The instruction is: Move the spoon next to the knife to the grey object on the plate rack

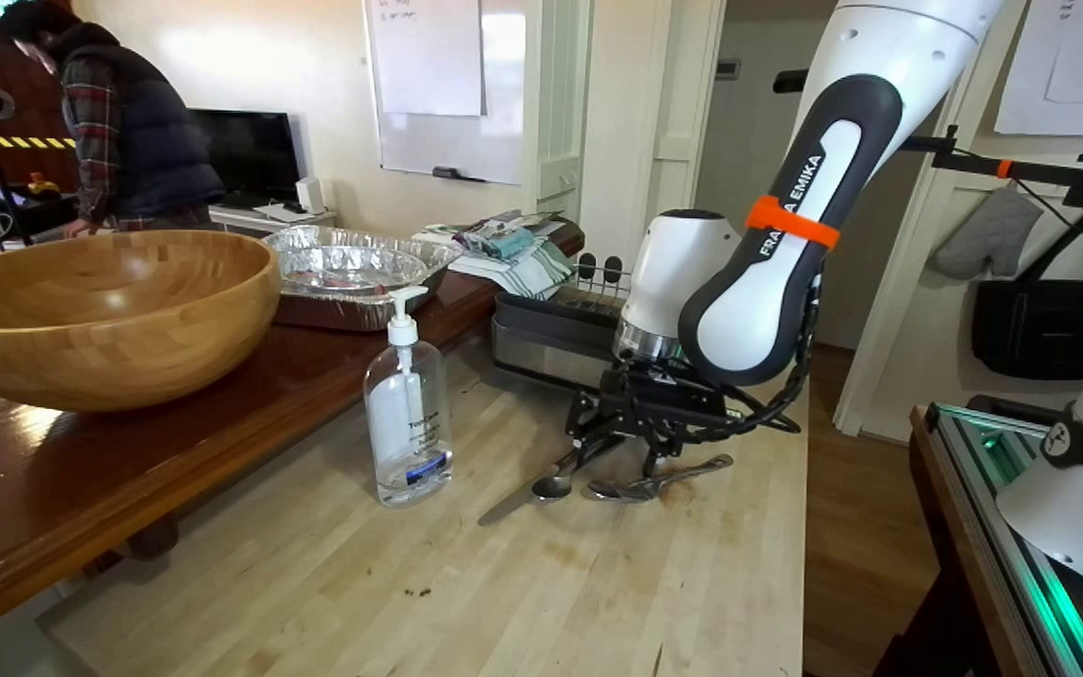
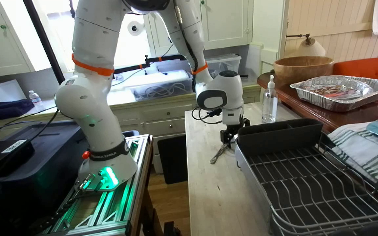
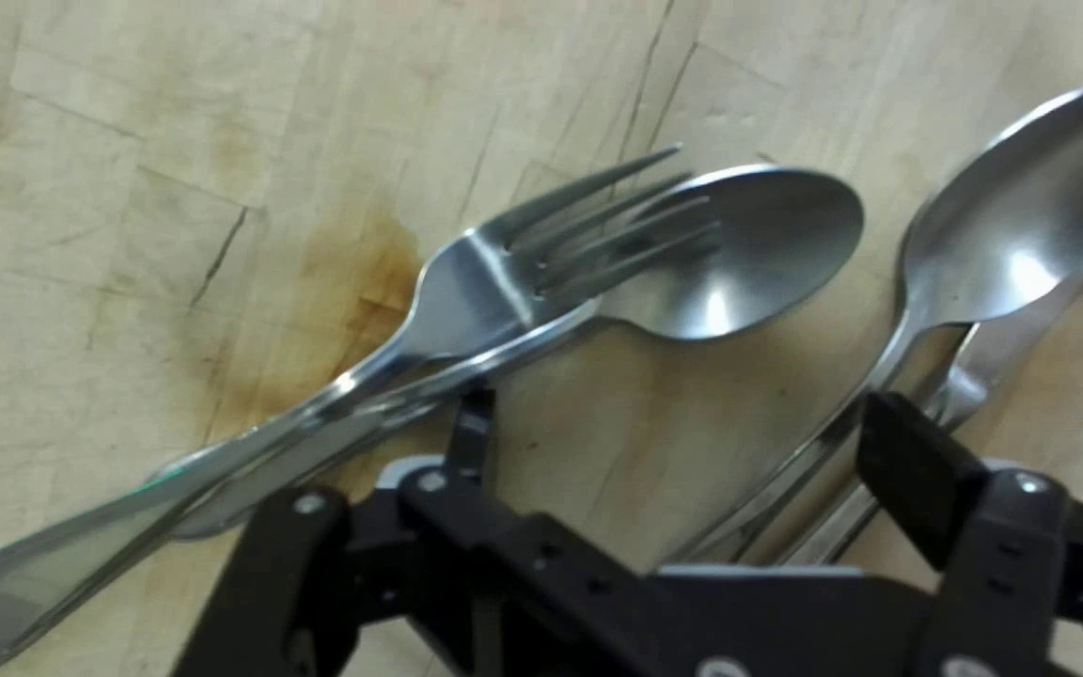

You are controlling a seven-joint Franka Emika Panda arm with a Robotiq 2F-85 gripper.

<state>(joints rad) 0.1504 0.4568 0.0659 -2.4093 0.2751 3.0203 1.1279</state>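
Currently the spoon (image 3: 993, 226) lies on the table (image 1: 579, 592), its polished oval bowl partly overlapping the flat blade of the knife (image 3: 1013, 338), which sits on its 5 o'clock side in the wrist view; handle runs toward 7, partly hidden by the jaws. Jaws: black, angular, spread wide. At 9 o'clock from the spoon, a four-tined fork (image 3: 476, 291) crosses a second spoon (image 3: 776, 254). Table surface: pale wood, brown-stained. In an exterior view, the grey object (image 2: 277, 139), a divided utensil caddy, sits at 11 o'clock on the wire plate rack (image 2: 307, 186).
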